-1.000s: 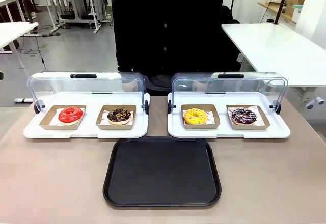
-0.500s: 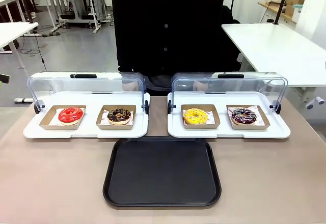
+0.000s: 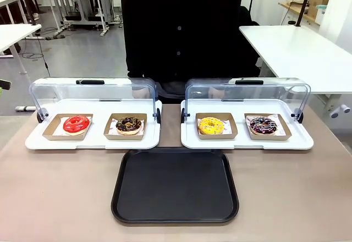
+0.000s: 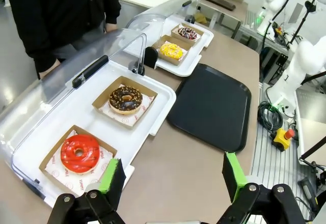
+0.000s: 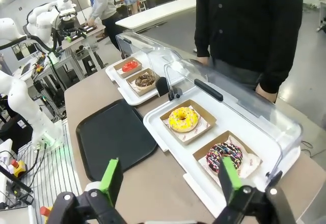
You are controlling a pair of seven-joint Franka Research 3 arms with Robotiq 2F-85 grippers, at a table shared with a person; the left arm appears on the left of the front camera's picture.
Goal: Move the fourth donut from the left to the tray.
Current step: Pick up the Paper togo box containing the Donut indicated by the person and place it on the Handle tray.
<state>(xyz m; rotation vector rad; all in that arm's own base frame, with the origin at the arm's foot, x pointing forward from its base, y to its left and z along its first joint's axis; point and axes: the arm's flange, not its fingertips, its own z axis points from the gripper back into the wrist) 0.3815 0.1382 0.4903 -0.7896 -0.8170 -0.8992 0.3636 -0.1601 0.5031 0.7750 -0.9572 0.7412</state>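
Table (image 3: pixel 55 198): tan, spread out under everything you see.
Tray (image 3: pixel 175 184): black, near middle, just in front of both display trays.
Right display tray (image 3: pixel 247 144): white, clear lid rolled back.
Left gripper (image 4: pixel 172 175): above the table, fingers spread wide, holding nothing.
Right gripper (image 5: pixel 170 179): likewise wide, holding nothing.
Fourth donut (image 3: pixel 263 125): look in the brown box (image 3: pixel 284 135) at that display tray's right end, beside the yellow donut (image 3: pixel 211 125).

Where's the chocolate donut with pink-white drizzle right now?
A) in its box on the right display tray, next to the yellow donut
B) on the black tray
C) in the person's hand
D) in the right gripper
A: the drizzled donut lies in its brown box on the right white display tray, beside the yellow donut.
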